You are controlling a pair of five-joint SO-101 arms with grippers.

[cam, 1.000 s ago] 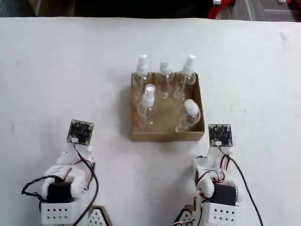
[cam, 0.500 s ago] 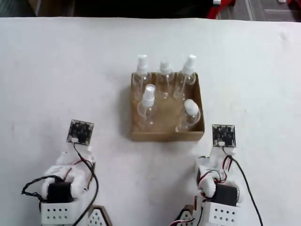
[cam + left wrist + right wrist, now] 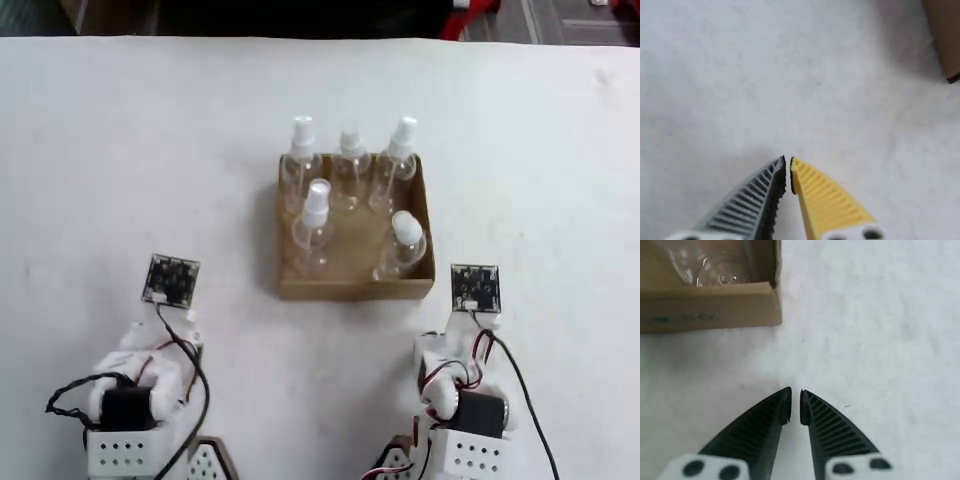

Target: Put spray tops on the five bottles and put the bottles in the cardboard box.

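The cardboard box (image 3: pixel 355 288) sits mid-table and holds several clear bottles, each with a white spray top: a back row (image 3: pixel 349 165) and two in front (image 3: pixel 314 225) (image 3: pixel 404 243). Both arms are folded back at the near edge. My left gripper (image 3: pixel 788 174), one grey and one yellow finger, is shut and empty over bare table, with a box corner (image 3: pixel 944 35) far off. My right gripper (image 3: pixel 795 405), black-fingered, is shut and empty just short of the box's near wall (image 3: pixel 710 310); a clear bottle (image 3: pixel 705 265) shows inside.
White table surface (image 3: pixel 130 150) lies open on all sides of the box. The left arm's base (image 3: pixel 130 410) and the right arm's base (image 3: pixel 462 415) stand at the near edge. The dark far table edge runs along the back.
The right arm has shifted slightly to the right and then stopped. The left arm and the bottles have not moved.
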